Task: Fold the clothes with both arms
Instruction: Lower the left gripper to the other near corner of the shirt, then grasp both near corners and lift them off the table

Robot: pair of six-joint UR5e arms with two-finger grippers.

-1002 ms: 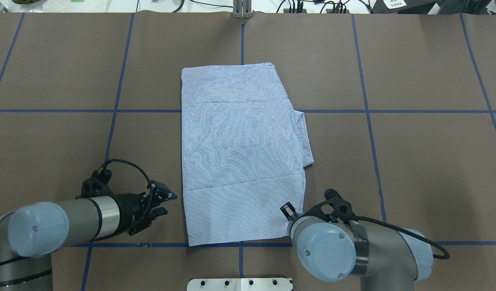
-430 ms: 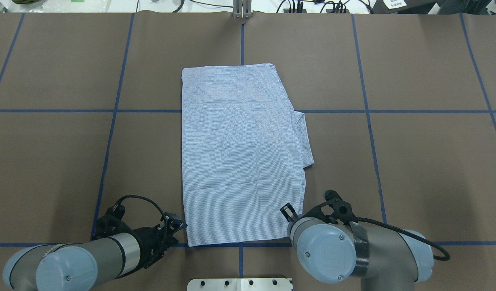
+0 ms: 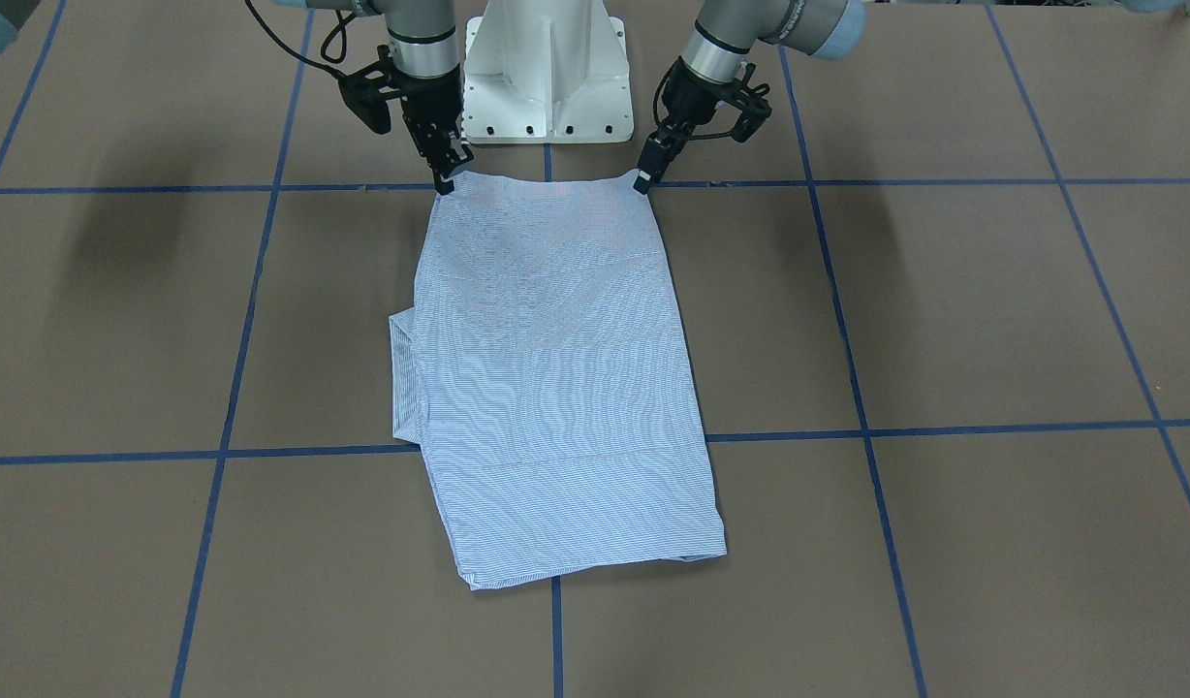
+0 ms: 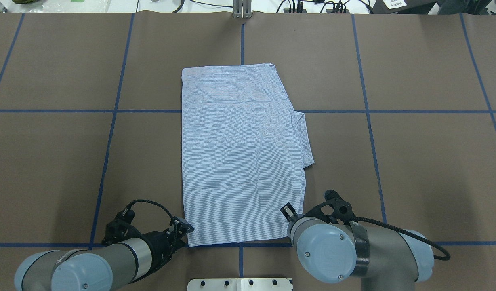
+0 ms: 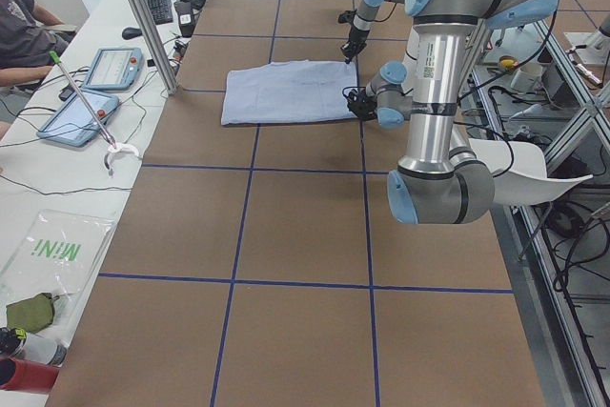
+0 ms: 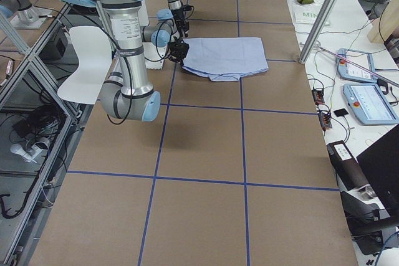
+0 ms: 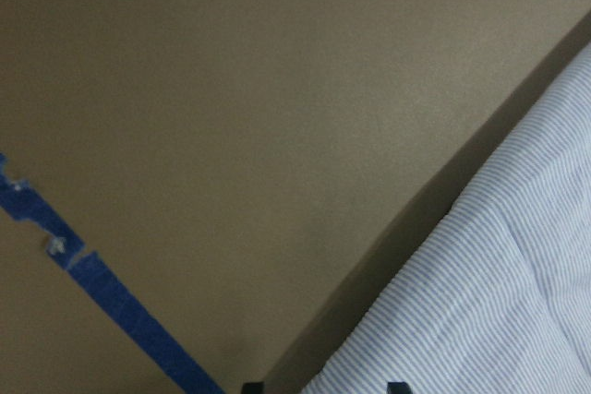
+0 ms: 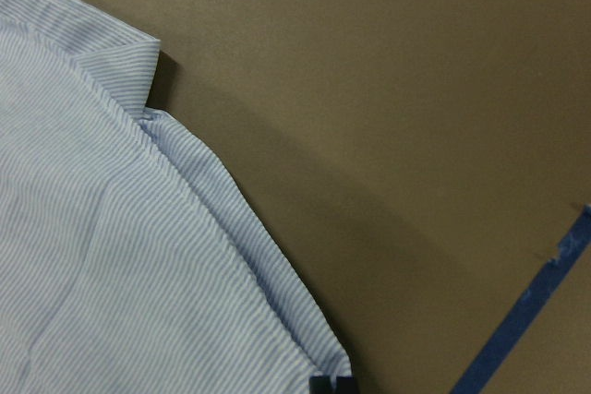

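Folded light blue striped shirt (image 4: 240, 161) lies flat in a long rectangle midway on the brown paper-covered table (image 4: 413, 161), one short edge by the white robot base (image 3: 547, 68). The black two-finger right gripper (image 3: 446, 182) looks pinched on one near corner; the black left gripper (image 3: 643, 181) straddles the other, jaws apart. Judged a grasping step: the left needs to close before both lift the edge evenly toward the far end.
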